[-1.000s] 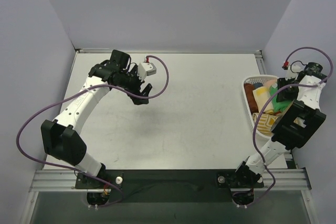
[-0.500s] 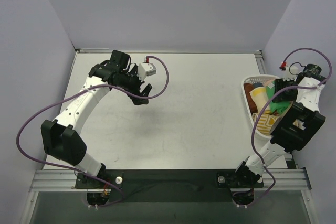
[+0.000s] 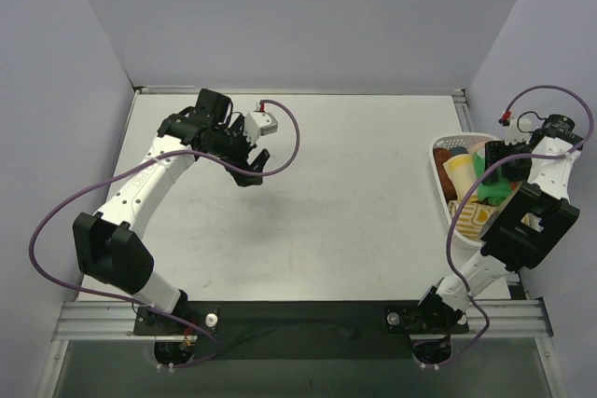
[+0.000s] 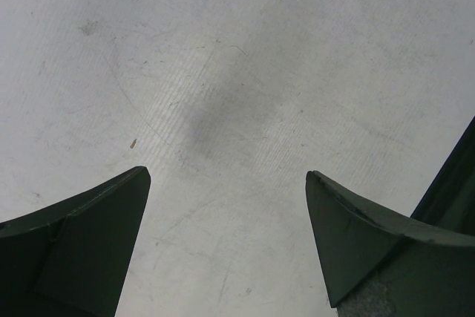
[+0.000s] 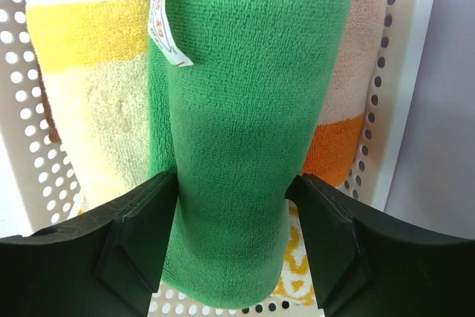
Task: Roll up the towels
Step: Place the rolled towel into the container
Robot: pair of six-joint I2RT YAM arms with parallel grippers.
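Bright green terry towel [image 5: 245, 72]: soft, light, squashy; I'd pinch mid-fold. My right claw [image 5: 230, 183] straddles it, grip unclear. Left claw [image 4: 226, 174] wide open, empty.

White perforated basket [image 5: 18, 109] on table [image 3: 354, 193]

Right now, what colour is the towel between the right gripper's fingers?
The towel is bright green; the right wrist view shows it best.

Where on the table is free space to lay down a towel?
The table is bare between the left gripper and the basket, and along the near edge. The basket is crowded with towels; the right gripper straddles the green towel there.
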